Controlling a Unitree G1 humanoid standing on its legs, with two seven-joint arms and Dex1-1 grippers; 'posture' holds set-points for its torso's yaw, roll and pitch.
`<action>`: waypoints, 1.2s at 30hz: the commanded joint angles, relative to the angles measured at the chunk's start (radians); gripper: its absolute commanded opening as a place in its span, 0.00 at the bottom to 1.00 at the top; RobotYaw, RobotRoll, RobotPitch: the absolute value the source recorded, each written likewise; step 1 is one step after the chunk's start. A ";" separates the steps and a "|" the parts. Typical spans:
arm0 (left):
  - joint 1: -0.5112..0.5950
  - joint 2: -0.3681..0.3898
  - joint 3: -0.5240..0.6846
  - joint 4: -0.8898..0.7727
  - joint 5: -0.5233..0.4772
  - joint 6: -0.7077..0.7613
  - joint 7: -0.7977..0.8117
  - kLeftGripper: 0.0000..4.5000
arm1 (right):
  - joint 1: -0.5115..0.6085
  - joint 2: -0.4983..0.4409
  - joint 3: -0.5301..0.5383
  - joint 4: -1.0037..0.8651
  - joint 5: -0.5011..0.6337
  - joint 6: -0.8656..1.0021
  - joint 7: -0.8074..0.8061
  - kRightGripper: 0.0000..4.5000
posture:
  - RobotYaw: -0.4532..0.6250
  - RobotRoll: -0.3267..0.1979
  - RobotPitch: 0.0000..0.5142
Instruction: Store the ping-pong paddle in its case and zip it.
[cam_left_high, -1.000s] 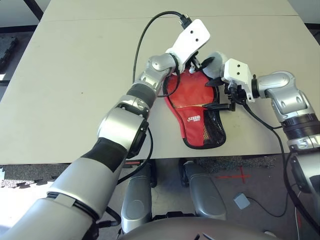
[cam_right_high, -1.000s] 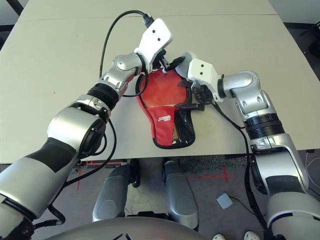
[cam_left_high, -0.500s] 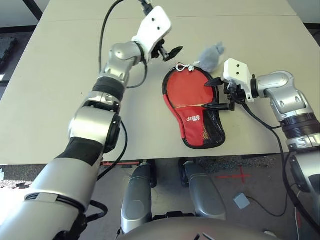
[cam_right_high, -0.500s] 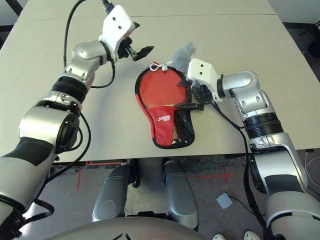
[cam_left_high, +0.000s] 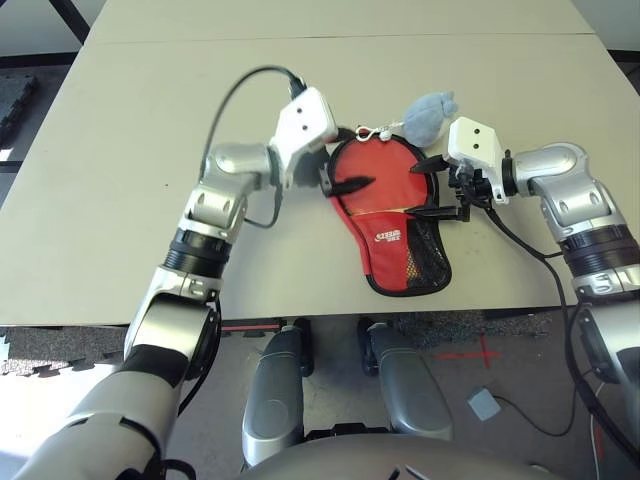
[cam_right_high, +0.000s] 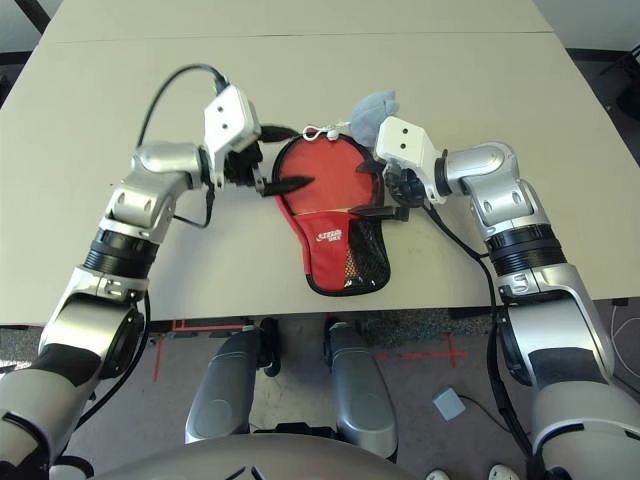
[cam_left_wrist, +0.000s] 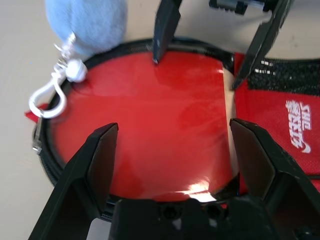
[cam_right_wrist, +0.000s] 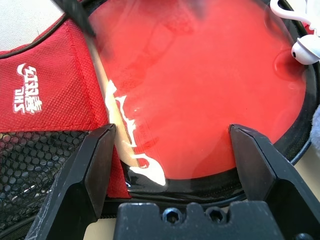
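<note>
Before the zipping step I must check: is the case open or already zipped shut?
Zipped shut. The case lies flat, its round part zipped closed: the ping-pong paddle shows its red face through the clear window inside the black zipper edging.

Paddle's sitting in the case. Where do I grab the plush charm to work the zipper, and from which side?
Take the grey plush charm by its soft body, probably with the open left gripper, coming over the case's round end. It lies on bare table just past that end, tied to the zipper edging by a white clip too small to pinch.
</note>
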 joint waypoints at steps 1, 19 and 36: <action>0.011 -0.016 -0.030 0.047 0.035 -0.004 0.048 0.99 | 0.013 -0.005 0.023 0.046 -0.026 0.021 -0.003 1.00 | 0.38 0.62 0.51; 0.036 -0.031 -0.072 0.104 0.055 -0.018 0.071 0.99 | -0.295 0.016 -0.081 0.071 0.094 0.108 0.019 1.00 | 0.36 0.62 0.52; 0.075 -0.039 -0.081 0.042 0.048 0.014 0.088 0.99 | -0.578 0.094 -0.143 0.691 -0.019 -0.035 -0.307 1.00 | 0.39 0.62 0.53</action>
